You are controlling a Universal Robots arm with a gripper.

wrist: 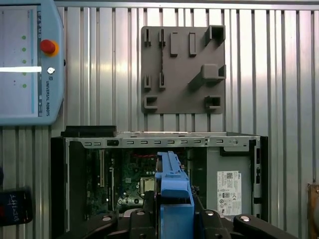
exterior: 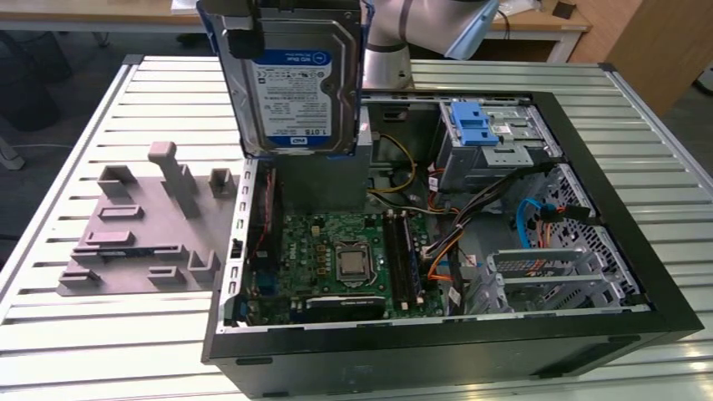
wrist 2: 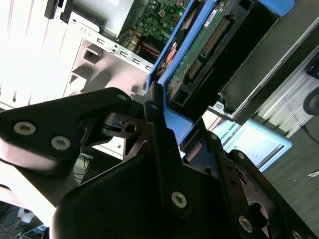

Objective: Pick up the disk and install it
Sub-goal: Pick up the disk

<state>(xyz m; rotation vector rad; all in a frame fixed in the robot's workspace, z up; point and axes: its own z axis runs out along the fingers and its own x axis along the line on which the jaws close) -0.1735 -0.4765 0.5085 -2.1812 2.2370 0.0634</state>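
The disk (exterior: pixel 292 83), a silver drive with a white-and-blue label in a blue carrier, hangs upright in the air. It is above the back corner of the open computer case (exterior: pixel 624 276) at the exterior view's left. My gripper (exterior: pixel 295 7) is shut on its upper end at the picture's top edge. In the second wrist view a black finger (wrist 2: pixel 154 129) presses against the blue carrier (wrist 2: pixel 175 124), and the disk's green circuit-board side (wrist 2: pixel 204 45) faces the camera. In the first wrist view the carrier's edge (wrist: pixel 173 189) stands between the gripper's black parts, over the motherboard (wrist: pixel 139 181).
Inside the case are a blue latch on a silver cage (exterior: pixel 485 134), another metal cage (exterior: pixel 546 271), cables and the grey power-supply box (wrist: pixel 232 184). A grey fixture plate (exterior: pixel 139 234) lies on the slatted table (exterior: pixel 89 334). A teach pendant (wrist: pixel 27 64) rests on the table.
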